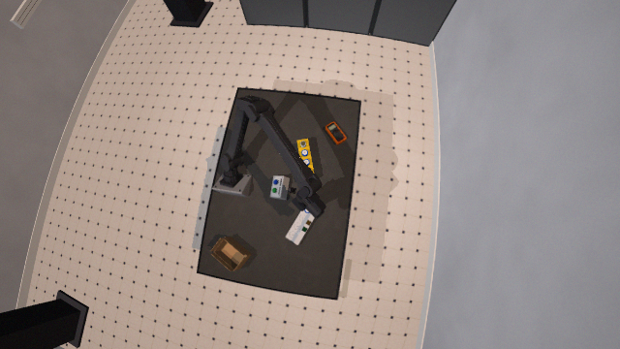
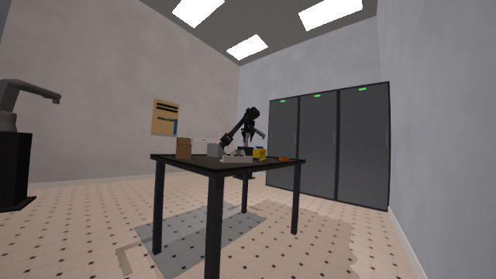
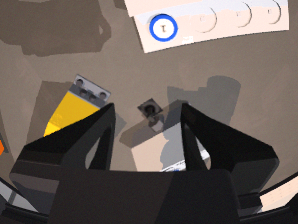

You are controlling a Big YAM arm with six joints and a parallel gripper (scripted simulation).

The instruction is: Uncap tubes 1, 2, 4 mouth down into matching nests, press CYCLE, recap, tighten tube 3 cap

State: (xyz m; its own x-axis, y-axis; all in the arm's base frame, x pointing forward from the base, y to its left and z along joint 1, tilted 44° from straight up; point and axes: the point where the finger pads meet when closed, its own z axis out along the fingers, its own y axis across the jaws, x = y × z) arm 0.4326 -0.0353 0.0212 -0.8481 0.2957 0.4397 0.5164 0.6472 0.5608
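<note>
Our gripper (image 1: 310,206) (image 2: 247,139) (image 3: 148,110) hangs with fingers spread and nothing between them. In the wrist view, cap 1 (image 1: 307,211) (image 3: 163,28) sits number-up in its nest at twelve o'clock, in the cap tray (image 1: 294,234) (image 2: 237,159) (image 3: 215,36); the decapping station (image 1: 311,169) (image 2: 259,154) (image 3: 74,112) lies towards nine. We judge tube 2 comes next: we should travel high, centre squarely over its cap, keep the fingers upright, grip evenly, and rise with each turn, lifting only once the thread frees.
</note>
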